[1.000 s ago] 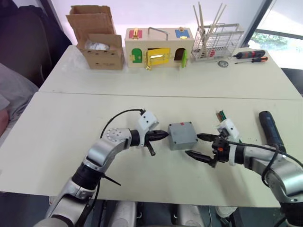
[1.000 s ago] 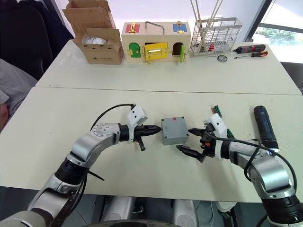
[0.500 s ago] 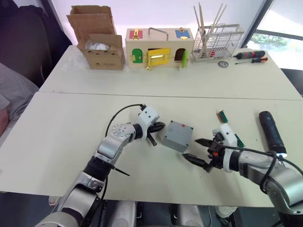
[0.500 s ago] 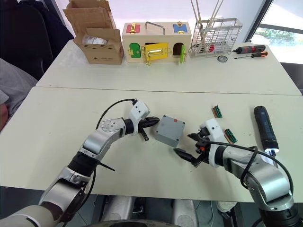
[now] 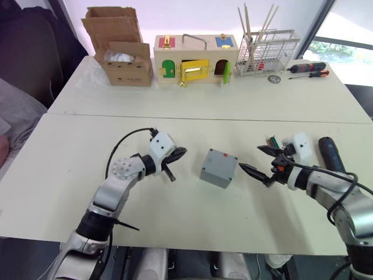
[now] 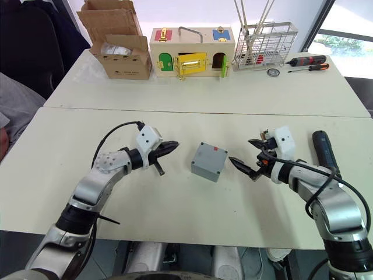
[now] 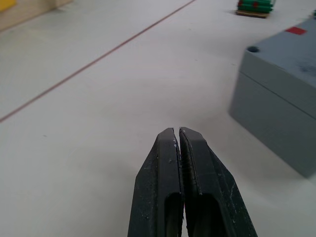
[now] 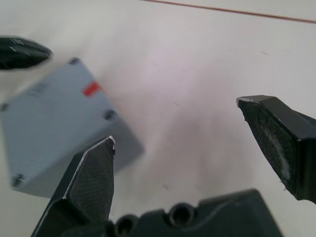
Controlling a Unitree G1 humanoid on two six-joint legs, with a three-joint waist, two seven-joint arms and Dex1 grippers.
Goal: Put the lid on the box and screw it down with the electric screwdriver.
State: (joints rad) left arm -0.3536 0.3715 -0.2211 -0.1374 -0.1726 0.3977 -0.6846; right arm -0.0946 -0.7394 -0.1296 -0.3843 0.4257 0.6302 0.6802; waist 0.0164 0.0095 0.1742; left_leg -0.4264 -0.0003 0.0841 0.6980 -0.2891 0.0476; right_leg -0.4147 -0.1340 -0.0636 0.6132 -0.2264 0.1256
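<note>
Left gripper [image 5: 179,153]: your jaws here are pressed fully together, smooth black tapered fingers [image 7: 180,163] with a hairline seam between them, holding nothing; the tip points toward the box from its left, apart from it.
Right gripper [image 5: 254,160]: your jaws are spread wide, two black pointed fingers [image 8: 91,177] with flat matte pads, empty; they sit just to the right of the box, not touching it.
Box [image 5: 220,168]: grey moulded plastic, cube-like, resting turned at an angle on the near table between your two grippers; its lid [image 6: 211,155] is seated on top, flat and square, with round screw recesses at the corners and a small red mark near one edge.
Electric screwdriver [image 5: 331,154]: thick dark cylinder lying flat on the table to the right of your right arm, untouched.
Table [image 5: 76,175]: pale, smooth, matte; a thin seam runs across it beyond the box.
Terminal block [image 7: 254,6]: small green piece lying beyond your right gripper.
</note>
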